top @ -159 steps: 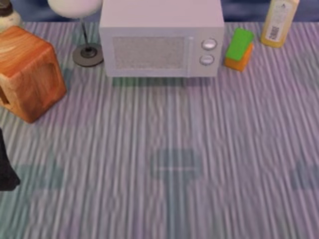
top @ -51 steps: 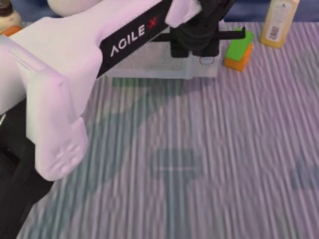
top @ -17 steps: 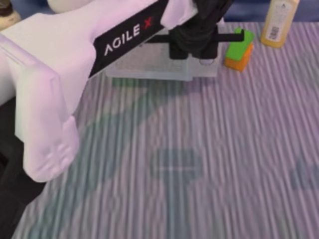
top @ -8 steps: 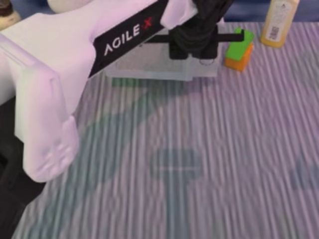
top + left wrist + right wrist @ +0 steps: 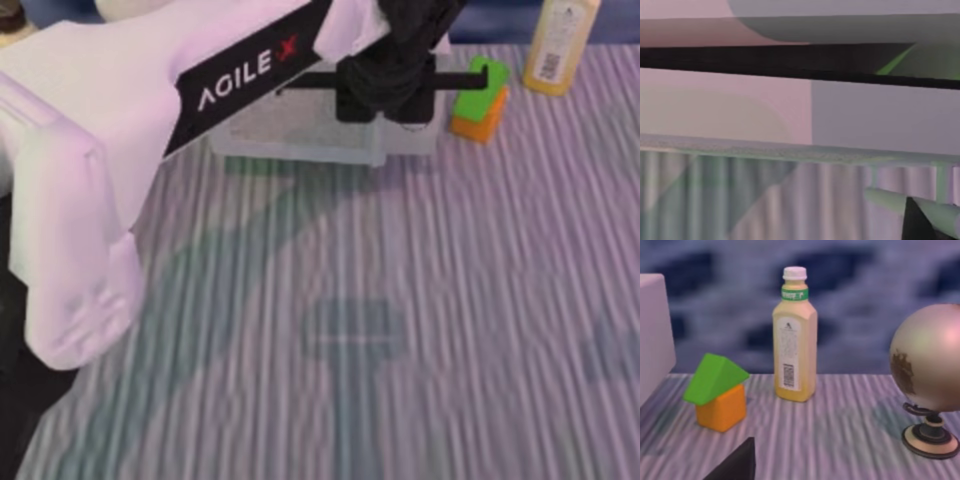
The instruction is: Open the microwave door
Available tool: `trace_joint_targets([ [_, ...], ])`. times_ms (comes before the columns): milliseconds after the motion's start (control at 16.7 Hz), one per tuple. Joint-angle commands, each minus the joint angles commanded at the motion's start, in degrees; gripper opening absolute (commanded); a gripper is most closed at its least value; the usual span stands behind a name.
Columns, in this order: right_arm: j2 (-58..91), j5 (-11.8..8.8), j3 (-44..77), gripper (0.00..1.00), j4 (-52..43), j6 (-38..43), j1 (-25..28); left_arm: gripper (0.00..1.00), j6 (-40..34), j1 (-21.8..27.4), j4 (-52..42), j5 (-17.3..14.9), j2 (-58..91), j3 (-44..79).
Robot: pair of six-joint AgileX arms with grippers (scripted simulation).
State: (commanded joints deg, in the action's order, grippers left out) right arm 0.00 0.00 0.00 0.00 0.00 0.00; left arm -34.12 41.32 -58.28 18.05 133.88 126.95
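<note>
light: soft, even, bright | shadows: broad arm shadow on table (image 5: 250,260) | blur: mild throughout | glare: perhaps faint on globe (image 5: 930,355)

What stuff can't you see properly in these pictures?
- Top view: the left arm covers most of the microwave, so how far the microwave door is open stays unclear.
- Top view: the left gripper sits over the knob end; its fingers are hidden.
- Left wrist view: too close to tell one surface from another.
- Right wrist view: only the gripper's dark tip shows; the globe is cut off by the edge.
</note>
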Motion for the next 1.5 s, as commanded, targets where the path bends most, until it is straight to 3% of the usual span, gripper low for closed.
trace_joint_targets([
  [1500, 0.0, 0.0, 0.0, 1.0, 0.0, 0.0, 0.0, 0.0, 0.1, 0.32, 0.51, -0.43, -0.49, -0.46],
])
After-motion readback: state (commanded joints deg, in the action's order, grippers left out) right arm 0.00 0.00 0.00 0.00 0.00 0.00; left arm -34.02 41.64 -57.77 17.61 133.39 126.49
